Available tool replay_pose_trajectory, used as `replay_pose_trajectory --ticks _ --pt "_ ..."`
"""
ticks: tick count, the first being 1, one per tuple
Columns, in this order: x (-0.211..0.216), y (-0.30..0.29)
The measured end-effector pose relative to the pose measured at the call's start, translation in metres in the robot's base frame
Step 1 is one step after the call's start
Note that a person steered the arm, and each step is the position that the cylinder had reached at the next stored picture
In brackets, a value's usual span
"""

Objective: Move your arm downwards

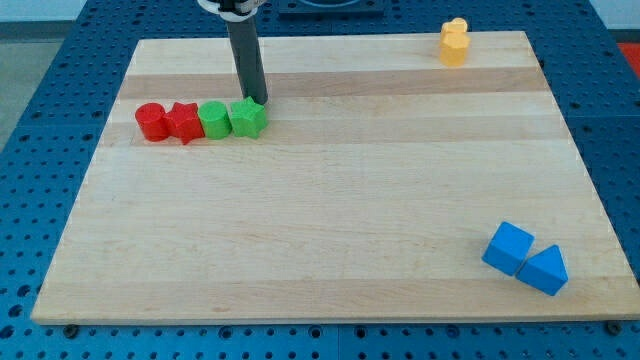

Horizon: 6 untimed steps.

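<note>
Bright, even overhead light fills the scene, and the pale wooden table (330, 200) shows no harsh glare. Shadows are soft and short, pooling just beneath the blocks and beside the dark rod (246, 60). Focus is sharp from near edge to far. The table's edges taper toward the far side without visible bending.

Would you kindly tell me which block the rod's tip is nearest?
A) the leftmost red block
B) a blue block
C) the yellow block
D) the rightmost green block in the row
D: my tip sits at the upper edge of the rightmost green block.
</note>
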<state>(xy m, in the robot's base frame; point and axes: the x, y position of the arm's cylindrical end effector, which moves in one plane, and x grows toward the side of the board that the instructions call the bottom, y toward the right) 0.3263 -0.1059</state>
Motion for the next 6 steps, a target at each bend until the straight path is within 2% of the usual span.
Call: replay_pose_trajectory --ticks 4,6 --pt "0.002 0.003" --pt "-0.05 0.054"
